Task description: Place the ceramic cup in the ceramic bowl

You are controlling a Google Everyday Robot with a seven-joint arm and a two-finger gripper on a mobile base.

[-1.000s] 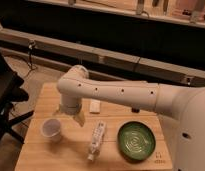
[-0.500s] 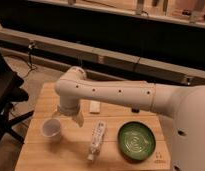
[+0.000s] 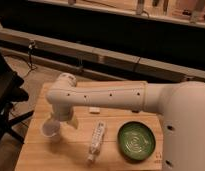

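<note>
A small white ceramic cup stands upright near the left front of the wooden table. A green ceramic bowl with a ring pattern sits at the front right, empty. My white arm reaches across the table from the right. Its gripper hangs just above and beside the cup's right rim, partly hidden by the arm's wrist. I cannot tell if it touches the cup.
A clear plastic bottle lies on its side between the cup and the bowl. A small white block lies behind it. A black chair stands left of the table. A dark ledge runs behind.
The arm has swung left and down, bringing the gripper closer to the cup. The cup, bottle and bowl have not moved.
</note>
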